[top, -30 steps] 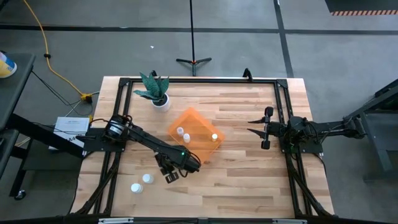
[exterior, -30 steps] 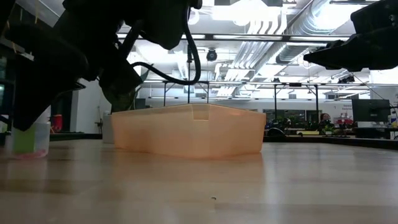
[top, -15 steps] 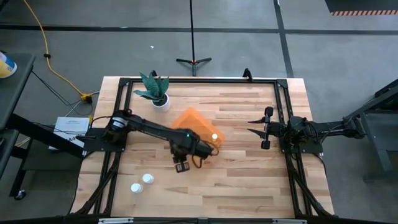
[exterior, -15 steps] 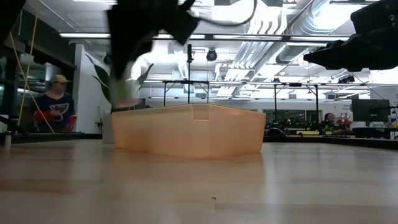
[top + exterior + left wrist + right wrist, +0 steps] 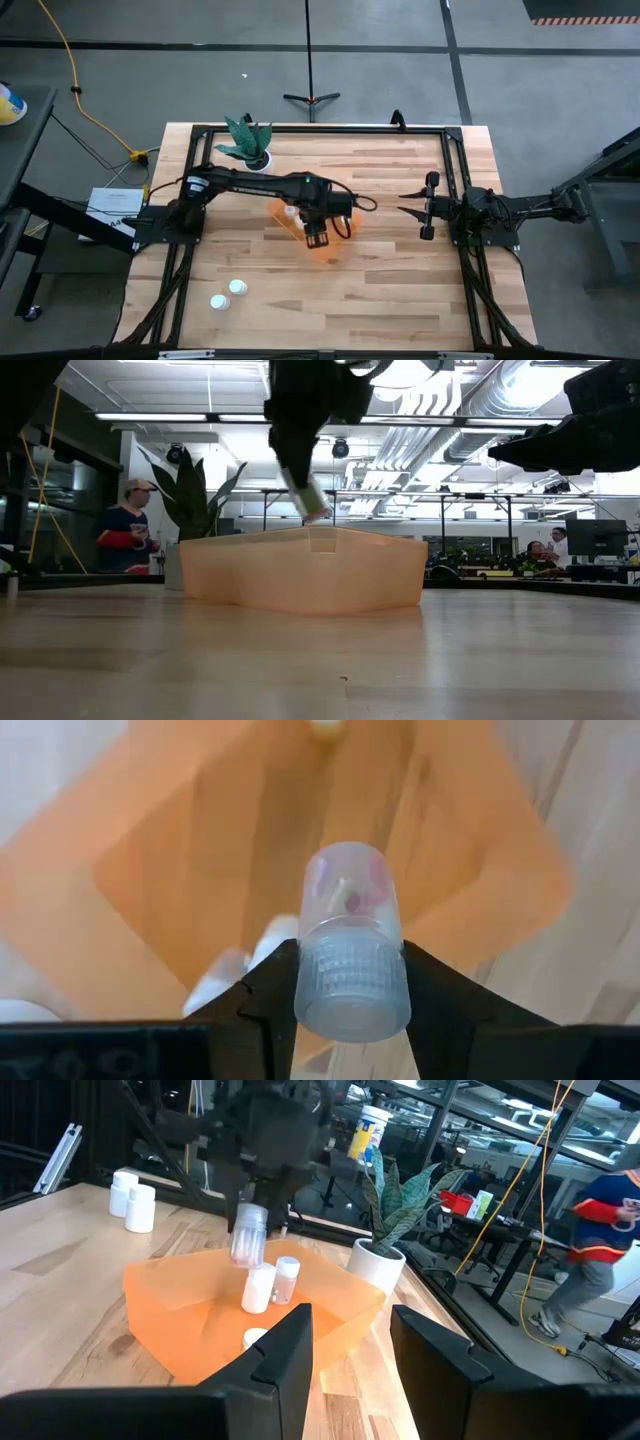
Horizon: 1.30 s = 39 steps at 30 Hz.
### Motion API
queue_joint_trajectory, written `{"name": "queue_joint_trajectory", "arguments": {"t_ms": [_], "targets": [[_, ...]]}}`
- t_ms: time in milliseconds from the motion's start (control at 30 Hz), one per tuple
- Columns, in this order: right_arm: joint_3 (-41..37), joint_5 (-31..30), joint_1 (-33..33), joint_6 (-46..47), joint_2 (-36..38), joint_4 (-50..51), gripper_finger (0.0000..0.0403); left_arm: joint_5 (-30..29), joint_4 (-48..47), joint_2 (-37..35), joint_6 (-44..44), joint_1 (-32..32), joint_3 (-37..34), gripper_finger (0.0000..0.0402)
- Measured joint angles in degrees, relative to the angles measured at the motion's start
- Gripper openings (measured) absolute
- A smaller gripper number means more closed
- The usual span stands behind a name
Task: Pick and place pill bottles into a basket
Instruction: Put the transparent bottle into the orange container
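The left pincer (image 5: pixel 317 238), clamped on a pill bottle (image 5: pixel 350 945), has swung from the worktop's (image 5: pixel 400 290) front to above the basket (image 5: pixel 343 232); release should follow.

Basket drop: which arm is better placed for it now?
Left. The left gripper holds a bottle above the basket; the right gripper waits open, beside the basket.

Your light wooden plank table (image 5: pixel 390 290) | carries translucent orange square basket (image 5: pixel 338 243) mid-table | white pot with green plant (image 5: pixel 250 146) behind it | two small white-capped pill bottles (image 5: pixel 229 293) near your front-left corner
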<state>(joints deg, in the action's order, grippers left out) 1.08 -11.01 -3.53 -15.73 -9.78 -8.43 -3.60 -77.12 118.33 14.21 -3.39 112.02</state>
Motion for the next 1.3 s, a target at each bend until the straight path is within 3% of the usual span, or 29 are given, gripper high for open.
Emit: {"name": "queue_joint_trajectory", "arguments": {"t_ms": [167, 333, 467, 767, 1300], "targets": [[0.0, 0.0, 0.0, 0.0, 0.0, 0.0, 0.0129, 0.3, 0.9, 1.0, -0.9, 0.8, -2.6, 0.0199], [0.0, 0.0, 0.0, 0.0, 0.0, 0.1, 0.0129, 2.9, 2.8, 2.9, -2.0, 0.9, -5.2, 0.0187], [0.0, 0.0, 0.0, 0.0, -0.1, 0.1, 0.0129, 4.4, 3.8, 4.8, -2.5, 0.8, -5.2, 0.0179], [0.0, -0.1, 0.0, 0.0, -0.6, 0.1, 0.0129, 5.7, 4.8, 8.6, -5.0, 0.8, -5.3, 0.0207], [0.0, 0.0, 0.0, 0.0, -0.7, 0.0, 0.0129, 5.6, 5.1, 8.7, -5.0, 0.8, -5.0, 0.0211]]}}
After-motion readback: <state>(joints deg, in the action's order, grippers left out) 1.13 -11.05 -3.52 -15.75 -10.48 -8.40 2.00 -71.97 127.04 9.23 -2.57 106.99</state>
